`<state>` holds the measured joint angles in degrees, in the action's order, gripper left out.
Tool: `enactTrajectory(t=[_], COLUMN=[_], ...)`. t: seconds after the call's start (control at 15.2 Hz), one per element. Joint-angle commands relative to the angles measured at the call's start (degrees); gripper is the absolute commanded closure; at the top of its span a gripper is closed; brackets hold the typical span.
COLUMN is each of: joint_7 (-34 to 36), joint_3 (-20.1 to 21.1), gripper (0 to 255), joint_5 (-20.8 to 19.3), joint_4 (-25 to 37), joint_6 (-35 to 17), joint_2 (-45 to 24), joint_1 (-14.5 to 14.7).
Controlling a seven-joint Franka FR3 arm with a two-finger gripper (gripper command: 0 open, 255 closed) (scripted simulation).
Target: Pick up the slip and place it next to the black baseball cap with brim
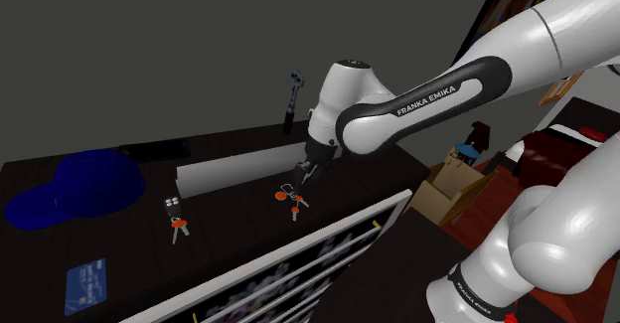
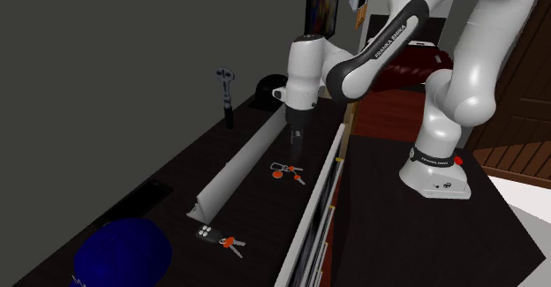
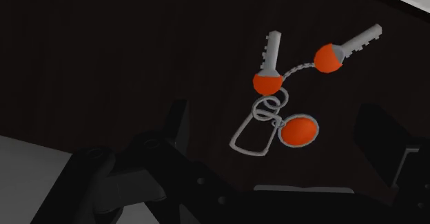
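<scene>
Evidently the claw (image 1: 304, 172) hangs spread above the keys (image 1: 289, 196) at mid-frame so it can straddle them, well apart from the cap (image 1: 84, 184) at left.

This looks like a lived-in home, perhaps a sitting room. A dark desk (image 1: 229, 237) carries household clutter: keys (image 1: 289, 194) and a blue cap (image 1: 84, 185). At three o'clock in the shoulder view, an open cardboard box (image 1: 444, 187) stands on reddish wood floor (image 1: 472, 224) near dark red upholstery (image 1: 556, 147). In the second exterior view, a framed picture (image 2: 323, 3) hangs at twelve o'clock and a wooden door (image 2: 530, 64) stands at three.
</scene>
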<state>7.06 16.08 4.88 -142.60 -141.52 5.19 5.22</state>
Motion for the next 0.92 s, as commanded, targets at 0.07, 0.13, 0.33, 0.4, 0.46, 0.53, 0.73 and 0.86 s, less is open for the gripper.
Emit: enactTrajectory(t=[0.07, 0.13, 0.33, 0.4, 0.46, 0.53, 0.73, 0.86], joint_7=[1.54, 1.77, 2.5, 2.77, 2.94, 2.93, 2.94, 2.94], joint_3=[0.65, 0.66, 0.65, 0.62, 0.6, 0.6, 0.59, 0.59], gripper=[0, 0, 0, 0, 0, 0, 0, 0], joint_5=[-1.52, -1.83, -2.84, -3.22, -3.45, -3.44, -3.45, -3.45], joint_4=[0.71, 0.6, 0.34, 0.28, 0.26, 0.25, 0.26, 0.26], joint_6=[-3.27, -4.09, -6.53, -7.34, -7.8, -7.8, -7.8, -7.8], joint_2=[-3.79, -4.52, -6.78, -7.55, -8.01, -8.0, -8.01, -8.01], joint_1=[0.23, 0.23, 0.24, 0.25, 0.26, 0.27, 0.27, 0.27])
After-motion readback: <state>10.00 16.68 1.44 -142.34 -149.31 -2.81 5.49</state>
